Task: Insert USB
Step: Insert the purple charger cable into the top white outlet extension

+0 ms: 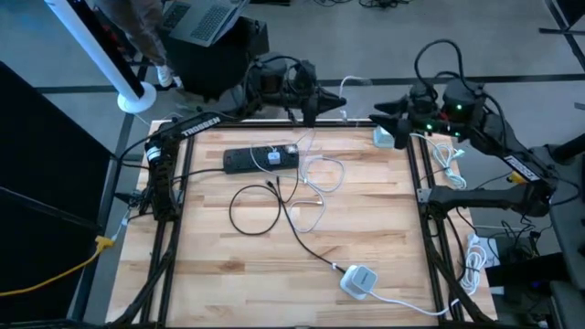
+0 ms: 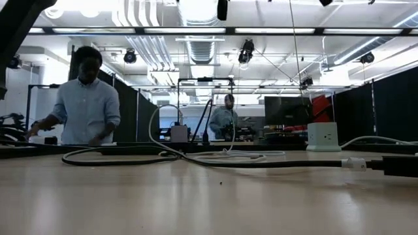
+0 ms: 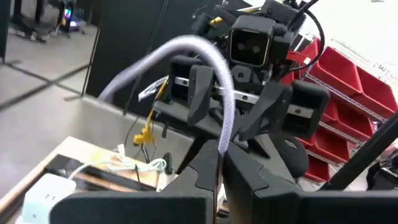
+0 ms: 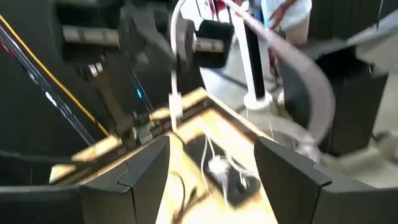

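Note:
A white USB cable point(image 1: 322, 174) lies coiled on the table beside a black power strip point(image 1: 247, 160) that has a white charger point(image 1: 274, 157) plugged into it. My left gripper point(image 1: 311, 111) hangs over the table's far edge, shut on a stretch of white cable point(image 3: 205, 53) that loops up in front of it. In the right wrist view that cable point(image 4: 174, 68) hangs down to a small plug end point(image 4: 175, 102). My right gripper point(image 1: 388, 111) is open and level at the far edge, facing the left one, with a white charger block point(image 1: 382, 137) on the table beside it. My left gripper pinches the white cable point(image 3: 222, 134) between its two fingers point(image 3: 199, 177). The cable is lifted clear at the hold. It arcs up and away from the fingers in a loop, and a stretch hangs slack below toward the table.
A black cable loop point(image 1: 256, 206) runs across the table's middle to a white adapter point(image 1: 359, 279) near the near right corner. More white cables hang off the right side point(image 1: 452, 164). In the low view, people point(image 2: 85, 98) stand beyond the table.

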